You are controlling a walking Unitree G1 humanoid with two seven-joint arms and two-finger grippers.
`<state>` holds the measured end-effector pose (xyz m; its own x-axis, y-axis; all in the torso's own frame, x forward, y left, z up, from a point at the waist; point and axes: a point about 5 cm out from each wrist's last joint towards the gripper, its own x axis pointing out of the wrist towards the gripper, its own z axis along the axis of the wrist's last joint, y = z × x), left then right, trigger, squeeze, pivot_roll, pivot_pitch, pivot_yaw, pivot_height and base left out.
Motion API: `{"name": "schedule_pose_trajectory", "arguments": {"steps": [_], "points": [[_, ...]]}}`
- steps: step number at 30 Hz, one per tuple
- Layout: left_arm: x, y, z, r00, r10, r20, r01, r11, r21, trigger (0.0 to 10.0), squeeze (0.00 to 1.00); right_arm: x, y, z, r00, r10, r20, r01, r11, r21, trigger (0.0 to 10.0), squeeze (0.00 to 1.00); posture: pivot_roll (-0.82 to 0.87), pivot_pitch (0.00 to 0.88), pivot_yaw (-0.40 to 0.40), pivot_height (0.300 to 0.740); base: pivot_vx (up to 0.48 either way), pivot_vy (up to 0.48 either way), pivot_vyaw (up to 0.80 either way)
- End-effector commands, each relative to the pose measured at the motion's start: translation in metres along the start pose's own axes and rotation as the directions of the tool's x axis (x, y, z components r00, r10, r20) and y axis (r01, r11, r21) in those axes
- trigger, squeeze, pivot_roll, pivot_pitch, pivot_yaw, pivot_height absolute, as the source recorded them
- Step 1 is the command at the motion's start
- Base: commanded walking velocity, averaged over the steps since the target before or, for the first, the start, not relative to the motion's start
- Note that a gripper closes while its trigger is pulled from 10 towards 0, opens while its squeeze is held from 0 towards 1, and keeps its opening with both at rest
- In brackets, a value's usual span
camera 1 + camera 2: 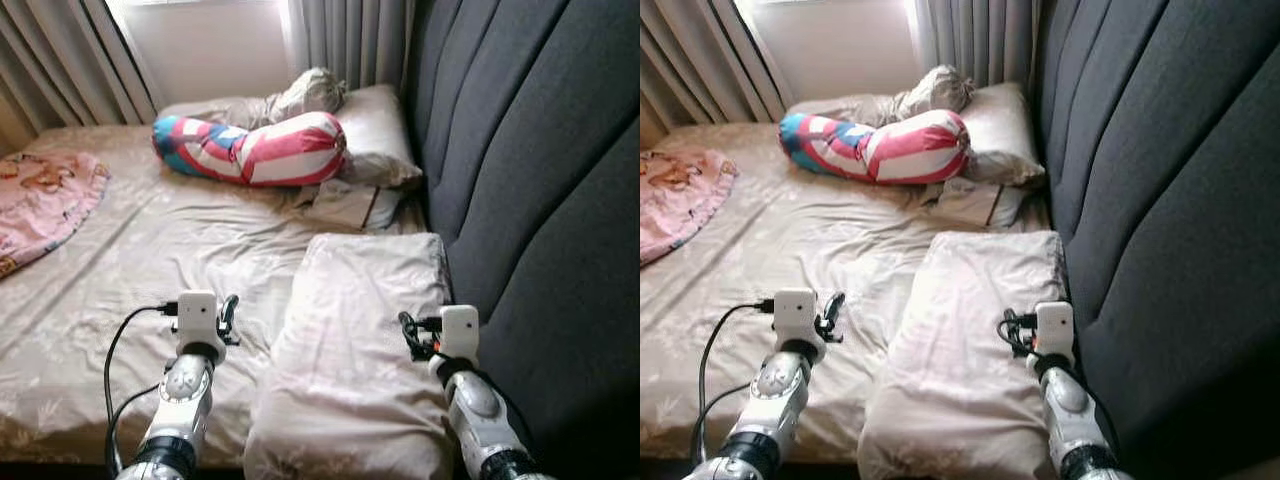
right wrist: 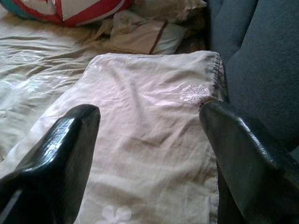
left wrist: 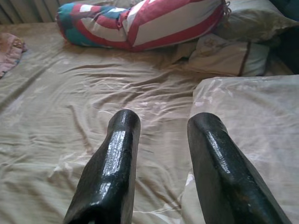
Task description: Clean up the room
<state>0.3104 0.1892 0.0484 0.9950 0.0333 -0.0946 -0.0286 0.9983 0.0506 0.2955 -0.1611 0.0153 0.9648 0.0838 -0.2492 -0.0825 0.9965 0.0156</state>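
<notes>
Lying between spread fingers [image 2: 60, 154]: nothing

A: What's nearest on the bed?
B: A pale beige pillow [image 1: 355, 350] lying flat and lengthwise against the dark headboard, its cover wrinkled, faint flower prints on it.

A: And toward twelve o'clock?
B: A red, white and teal striped bolster [image 1: 250, 148] lies crosswise, one end touching a beige pillow [image 1: 375, 130]. A folded pillowcase [image 1: 345, 203] lies just below.

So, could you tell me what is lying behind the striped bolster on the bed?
Behind the striped bolster lie a beige pillow and a crumpled cloth bundle; the bolster covers their lower parts.
</notes>
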Motion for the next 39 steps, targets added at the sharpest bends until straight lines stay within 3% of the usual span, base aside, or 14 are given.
{"name": "schedule_pose_trajectory", "arguments": {"steps": [1, 9, 15, 30, 39], "points": [[0.002, 0.0, 0.005, 1.0, -0.004, 0.019, 0.004, 1.0, 0.002, 10.0, 0.0, 0.0, 0.001, -0.001, 1.0, -0.007, -0.01, 0.007, 1.0, -0.001, 10.0, 0.0, -0.14, 0.0, 0.015, 0.74, 0.0, 0.0, 0.0], [0.001, -0.007, 0.003, 1.0, -0.022, 0.011, 0.022, 0.999, -0.025, 10.0, 0.0, -0.002, -0.007, -0.004, 0.999, -0.032, -0.024, 0.031, 0.999, -0.007, 10.0, 0.0, -0.15, 0.0, -0.003, 0.74, 0.0, 0.0, 0.0], [0.0, -0.013, 0.002, 1.0, -0.022, 0.012, 0.022, 0.999, -0.041, 10.0, 0.0, -0.001, -0.011, 0.0, 0.999, -0.035, -0.014, 0.035, 0.999, -0.02, 10.0, 0.0, -0.16, 0.0, -0.023, 0.74, 0.0, 0.391, 0.0], [-0.002, -0.014, 0.001, 0.999, -0.031, 0.011, 0.031, 0.999, -0.034, 10.0, 0.0, 0.0, -0.008, 0.0, 0.999, -0.031, -0.022, 0.03, 0.999, -0.025, 10.0, 0.0, -0.15, 0.0, -0.023, 0.74, 0.0, 0.179, 0.0], [-0.003, -0.024, 0.001, 0.996, -0.094, 0.01, 0.094, 0.994, -0.05, 10.0, 0.0, -0.003, -0.022, -0.013, 0.981, -0.132, -0.139, 0.123, 0.99, -0.074, 10.0, 0.0, -0.15, 0.0, -0.015, 0.74, 0.0, 0.0, 0.0]]}}
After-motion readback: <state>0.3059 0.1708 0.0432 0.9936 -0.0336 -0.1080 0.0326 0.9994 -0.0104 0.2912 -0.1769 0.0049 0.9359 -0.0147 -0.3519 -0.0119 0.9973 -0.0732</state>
